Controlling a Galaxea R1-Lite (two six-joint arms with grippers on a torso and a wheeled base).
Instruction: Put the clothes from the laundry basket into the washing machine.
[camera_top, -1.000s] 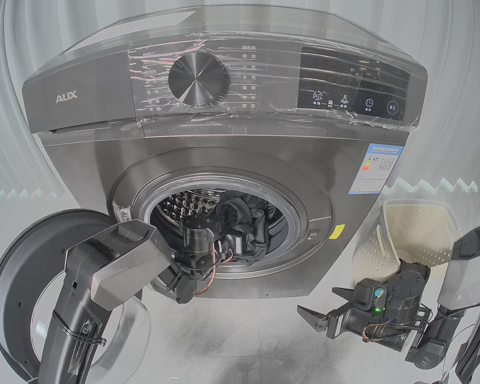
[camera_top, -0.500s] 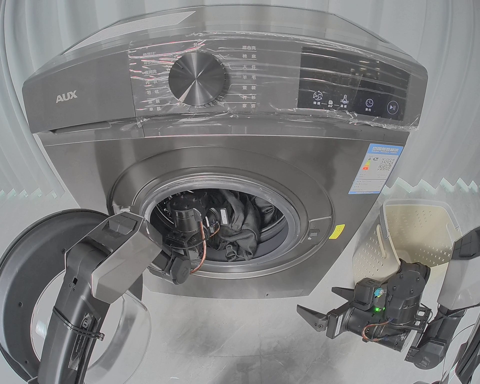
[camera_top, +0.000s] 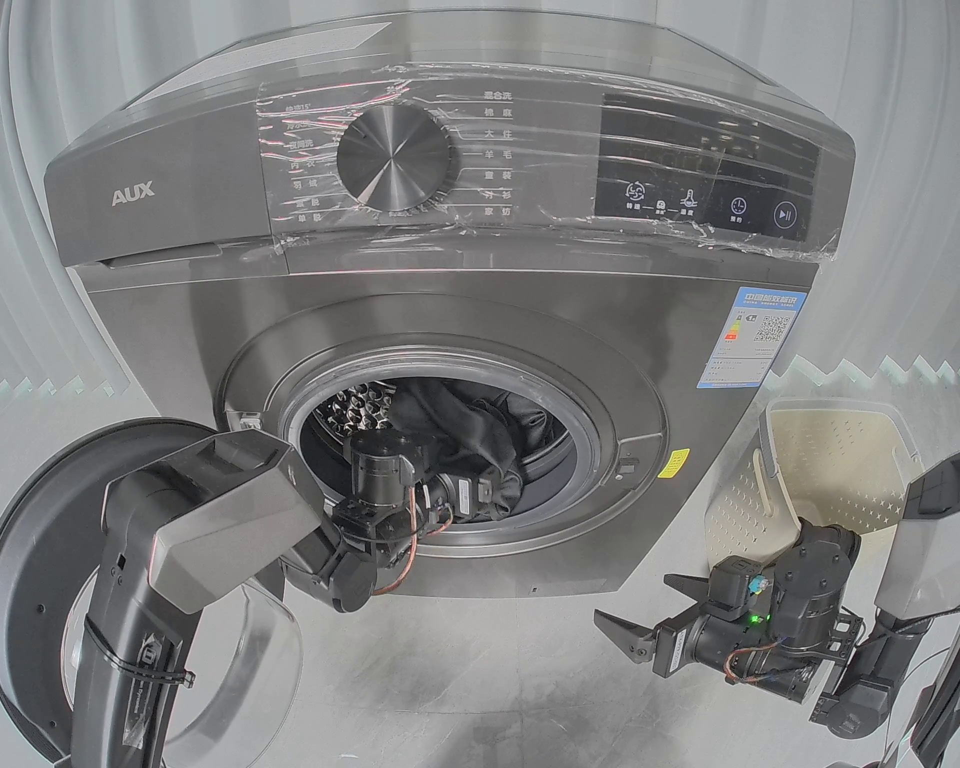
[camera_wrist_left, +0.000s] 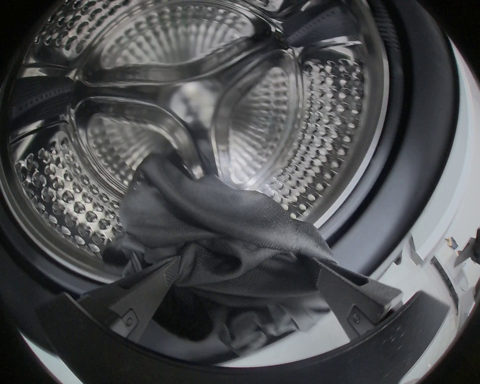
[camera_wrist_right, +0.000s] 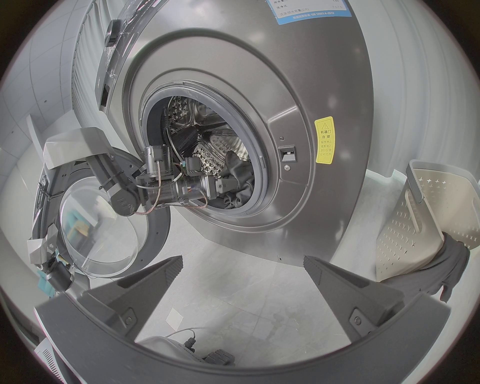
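Note:
A dark grey garment (camera_top: 480, 440) lies in the mouth of the washing machine drum (camera_wrist_left: 175, 75), its lower fold draped over the door seal. My left gripper (camera_top: 490, 492) sits at the drum opening, open, its two fingers spread wide with the garment (camera_wrist_left: 225, 225) bunched loosely between them. My right gripper (camera_top: 635, 602) hangs low over the floor, open and holding nothing, just left of the cream laundry basket (camera_top: 830, 470). Another dark garment (camera_wrist_right: 440, 270) hangs over that basket's near edge.
The washer's round door (camera_top: 60, 560) stands swung open at the left, behind my left arm. The control panel and dial (camera_top: 395, 157) are above the opening. Bare grey floor (camera_top: 520, 670) lies in front of the machine.
My left gripper pushed deeper into the drum with the garment, then drew back to the opening. The garment stayed in the drum mouth. The right arm has not moved.

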